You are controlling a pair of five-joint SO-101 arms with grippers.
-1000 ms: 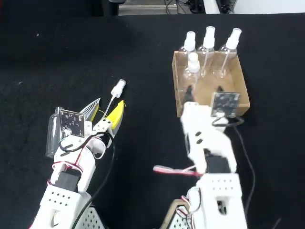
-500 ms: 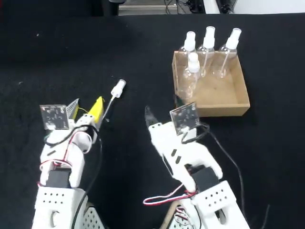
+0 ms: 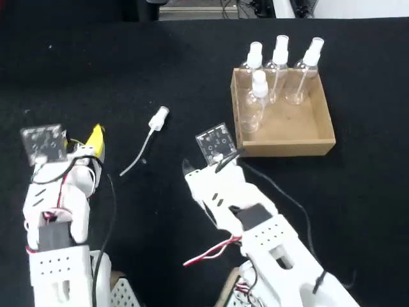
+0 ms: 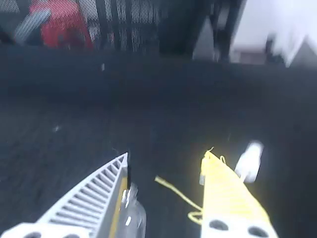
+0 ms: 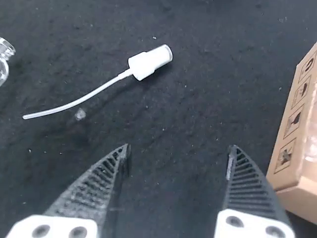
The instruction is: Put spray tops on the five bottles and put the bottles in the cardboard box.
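Observation:
One loose spray top (image 3: 153, 125) with its thin tube lies on the black table between the arms; it also shows in the right wrist view (image 5: 148, 62) and the left wrist view (image 4: 247, 161). My right gripper (image 3: 198, 163) hangs open just short of it, nothing between its black fingers (image 5: 178, 148). My left gripper (image 3: 86, 139) is at the far left, open (image 4: 165, 158). A clear bottle's bare neck (image 4: 131, 218) shows beside its white finger; I cannot tell if it is held. The cardboard box (image 3: 287, 147) holds several capped bottles (image 3: 258, 89).
The box's corner (image 5: 297, 163) lies close beside my right gripper. A clear bottle mouth (image 5: 4, 59) shows just beyond the far end of the spray tube. Bare black cloth covers the table around the spray top and ahead of the left arm.
My right arm has swung from over the box leftward to the spray top. The left arm has moved to the left, and now covers the clear bottle in the high view.

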